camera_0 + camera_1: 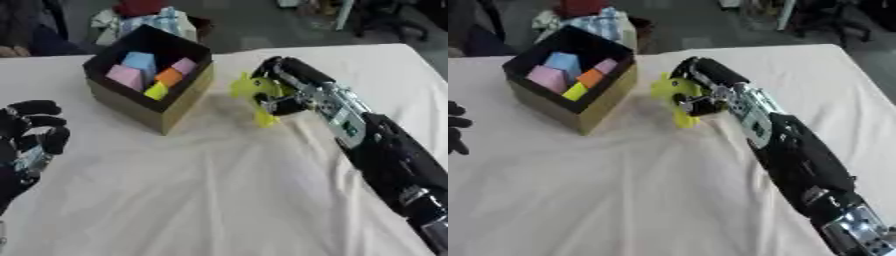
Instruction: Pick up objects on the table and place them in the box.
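An open cardboard box [185,102] with a black inside stands at the back left of the table. Several coloured blocks lie in it: blue [140,61], pink [125,76], orange [169,77] and yellow [157,91]. Just right of the box, my right hand [284,85] is shut on a yellow-green flat-shaped object [251,91], whose lower end [265,119] reaches down to the cloth. My left hand [31,135] hangs idle at the left edge, fingers relaxed and holding nothing.
A white cloth [219,190] covers the table, wrinkled near the box. Behind the table's far edge lie bundled coloured things [153,17] on the floor. A person's sleeve shows at the far left corner [26,42].
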Controlling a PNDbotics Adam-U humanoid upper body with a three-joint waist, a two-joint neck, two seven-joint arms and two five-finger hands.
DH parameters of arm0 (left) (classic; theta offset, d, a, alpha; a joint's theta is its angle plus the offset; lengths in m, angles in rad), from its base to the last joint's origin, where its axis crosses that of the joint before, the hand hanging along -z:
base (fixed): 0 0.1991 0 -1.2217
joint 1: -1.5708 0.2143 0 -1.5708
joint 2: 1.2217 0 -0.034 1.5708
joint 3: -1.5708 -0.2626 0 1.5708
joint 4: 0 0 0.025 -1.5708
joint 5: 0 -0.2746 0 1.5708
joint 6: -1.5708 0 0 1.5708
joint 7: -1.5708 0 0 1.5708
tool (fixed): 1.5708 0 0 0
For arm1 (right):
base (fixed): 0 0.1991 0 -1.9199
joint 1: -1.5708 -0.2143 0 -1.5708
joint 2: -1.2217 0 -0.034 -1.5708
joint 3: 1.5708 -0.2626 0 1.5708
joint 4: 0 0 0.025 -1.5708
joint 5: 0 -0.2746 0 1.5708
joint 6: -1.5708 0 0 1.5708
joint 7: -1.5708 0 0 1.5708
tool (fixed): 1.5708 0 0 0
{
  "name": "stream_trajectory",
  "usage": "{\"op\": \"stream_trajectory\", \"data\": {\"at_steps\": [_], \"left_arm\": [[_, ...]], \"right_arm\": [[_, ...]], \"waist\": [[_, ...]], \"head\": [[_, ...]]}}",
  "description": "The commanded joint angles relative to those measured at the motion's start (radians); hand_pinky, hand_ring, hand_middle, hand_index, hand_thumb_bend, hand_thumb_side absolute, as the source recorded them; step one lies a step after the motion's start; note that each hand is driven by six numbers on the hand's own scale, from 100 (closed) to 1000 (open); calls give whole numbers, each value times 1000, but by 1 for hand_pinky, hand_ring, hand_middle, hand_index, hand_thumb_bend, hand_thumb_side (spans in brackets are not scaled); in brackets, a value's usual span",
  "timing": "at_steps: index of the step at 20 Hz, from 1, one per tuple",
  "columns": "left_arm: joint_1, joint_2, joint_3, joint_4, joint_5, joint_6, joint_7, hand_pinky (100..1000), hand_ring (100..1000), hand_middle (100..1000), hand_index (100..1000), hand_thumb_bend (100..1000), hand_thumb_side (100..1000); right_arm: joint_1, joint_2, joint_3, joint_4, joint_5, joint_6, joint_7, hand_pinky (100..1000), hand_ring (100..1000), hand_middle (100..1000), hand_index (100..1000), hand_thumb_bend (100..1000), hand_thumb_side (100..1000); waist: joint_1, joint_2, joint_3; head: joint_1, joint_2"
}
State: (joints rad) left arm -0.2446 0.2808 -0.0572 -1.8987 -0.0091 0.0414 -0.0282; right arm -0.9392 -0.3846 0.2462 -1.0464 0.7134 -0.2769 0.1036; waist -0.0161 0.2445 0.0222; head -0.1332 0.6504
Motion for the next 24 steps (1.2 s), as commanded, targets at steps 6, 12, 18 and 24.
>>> {"op": "stream_trajectory", "data": {"at_steps": [6,12,18,24], "left_arm": [[-21,15,-13,-16,13,-7,5,411,659,642,728,633,497],[-36,10,-29,-20,23,-10,-3,410,659,641,728,630,495],[-47,8,-39,-22,30,-12,-12,409,659,640,728,626,494],[-52,4,-43,-24,35,-11,-16,408,659,640,729,626,495]], "right_arm": [[-129,19,-44,1,-33,59,-63,668,577,430,592,100,100],[-182,94,-64,94,11,74,-166,674,595,450,619,100,100],[-206,165,-64,147,99,59,-181,695,634,511,684,100,100],[-197,218,-60,205,178,23,-68,772,774,748,875,275,355]], "waist": [[-3,-16,51],[-4,-11,111],[-4,-8,148],[-2,-6,161]], "head": [[-22,-17],[-56,-29],[-81,-33],[-90,-38]]}}
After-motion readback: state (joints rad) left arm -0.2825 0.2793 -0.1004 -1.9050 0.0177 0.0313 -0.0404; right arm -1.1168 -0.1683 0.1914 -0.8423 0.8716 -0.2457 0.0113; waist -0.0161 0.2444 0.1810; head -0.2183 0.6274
